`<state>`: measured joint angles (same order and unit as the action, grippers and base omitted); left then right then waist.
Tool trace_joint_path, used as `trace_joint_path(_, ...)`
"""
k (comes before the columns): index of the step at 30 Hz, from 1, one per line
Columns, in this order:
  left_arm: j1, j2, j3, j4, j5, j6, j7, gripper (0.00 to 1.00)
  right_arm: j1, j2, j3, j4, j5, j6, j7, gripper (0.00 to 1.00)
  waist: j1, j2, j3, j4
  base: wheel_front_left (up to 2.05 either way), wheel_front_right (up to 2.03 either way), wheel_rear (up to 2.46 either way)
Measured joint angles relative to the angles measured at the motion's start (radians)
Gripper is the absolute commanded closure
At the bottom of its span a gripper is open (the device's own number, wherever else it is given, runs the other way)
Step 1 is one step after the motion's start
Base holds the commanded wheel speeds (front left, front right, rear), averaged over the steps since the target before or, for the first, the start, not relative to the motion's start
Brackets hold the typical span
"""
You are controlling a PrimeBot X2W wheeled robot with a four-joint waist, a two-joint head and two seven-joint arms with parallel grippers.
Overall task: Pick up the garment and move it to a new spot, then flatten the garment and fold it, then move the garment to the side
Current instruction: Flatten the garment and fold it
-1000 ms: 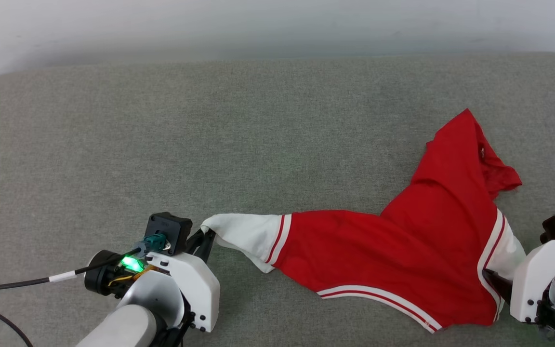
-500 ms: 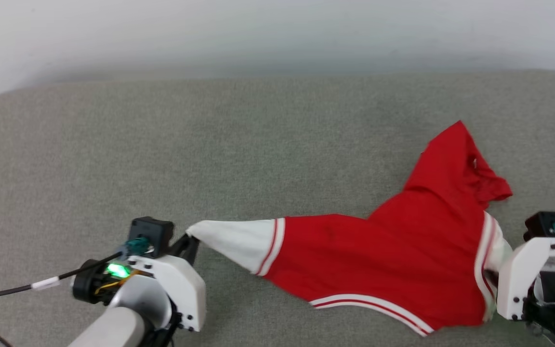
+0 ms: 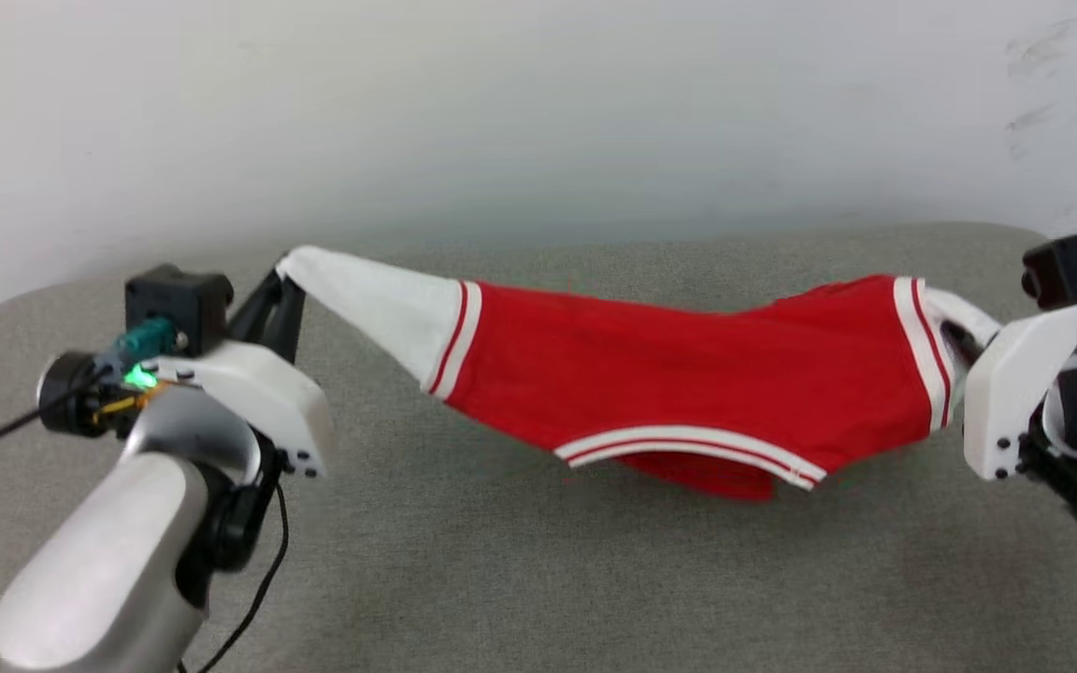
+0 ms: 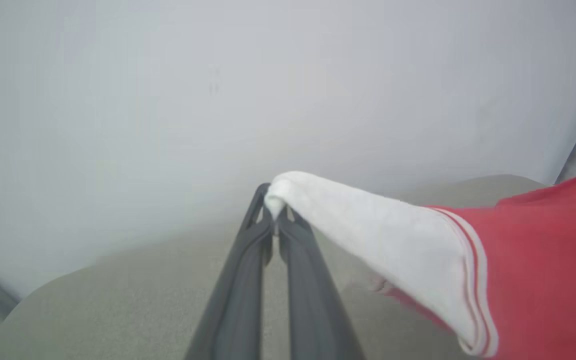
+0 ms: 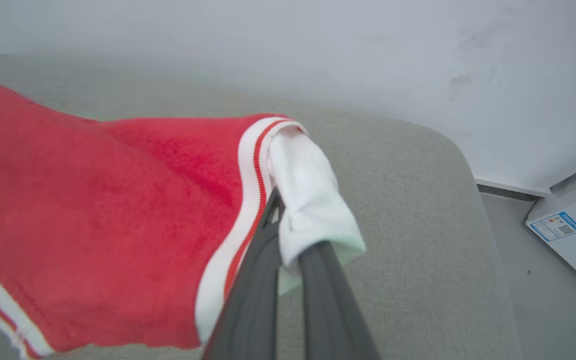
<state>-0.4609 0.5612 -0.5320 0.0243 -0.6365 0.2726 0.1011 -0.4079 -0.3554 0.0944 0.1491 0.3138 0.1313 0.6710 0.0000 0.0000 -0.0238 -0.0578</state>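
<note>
The garment [image 3: 688,374] hangs strung between both arms, above the grey surface [image 3: 538,579]
My left fingers [image 4: 242,280] are pinched shut on the white sleeve tip at 9 o'clock and my right fingers [image 5: 253,300] are clamped on the other sleeve at 3. Its long axis runs 9-to-3 and the middle sags, so I judge both arms must travel together to keep it taut
</note>
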Motion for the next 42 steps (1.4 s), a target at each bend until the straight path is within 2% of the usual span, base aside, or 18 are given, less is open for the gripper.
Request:
trace_joint_path(10,-0.346,-0.073,0.036,0.208,0.003,-0.092,-0.046,1.0,-0.27,0.034,0.03,0.14,-0.056,0.0,-0.132,1.0,0.0,0.0,0.028,0.01,0.0,0.0,0.0)
trace_joint_path(17,-0.61,-0.115,0.049,0.375,0.033,-0.139,-0.082,1.0,-0.5,0.058,0.031,0.252,-0.084,0.0,-0.228,1.0,0.0,0.0,0.123,0.008,0.0,0.0,0.0)
trace_joint_path(19,-0.648,-0.122,0.052,0.393,0.035,-0.141,-0.085,1.0,-0.535,0.058,0.033,0.265,-0.091,0.0,-0.241,1.0,0.0,0.0,0.14,0.007,0.0,0.0,0.0)
trace_joint_path(22,-0.804,-0.133,0.058,0.463,0.063,-0.154,-0.107,1.0,-0.67,0.064,0.052,0.31,-0.109,0.0,-0.28,1.0,0.0001,0.0,0.22,0.006,0.0,0.0,0.0)
trace_joint_path(33,-1.096,-0.152,0.08,0.594,0.097,-0.177,-0.181,1.0,-0.995,0.081,0.058,0.411,-0.184,0.0,-0.429,1.0,0.0002,0.0,0.423,-0.004,0.0,0.0,0.0)
trace_joint_path(42,-1.2,-0.167,0.101,0.726,0.084,-0.208,-0.246,1.0,-1.145,0.109,0.097,0.534,-0.196,0.0,-0.518,1.0,0.0002,0.0,0.55,-0.015,0.0,0.0,0.0)
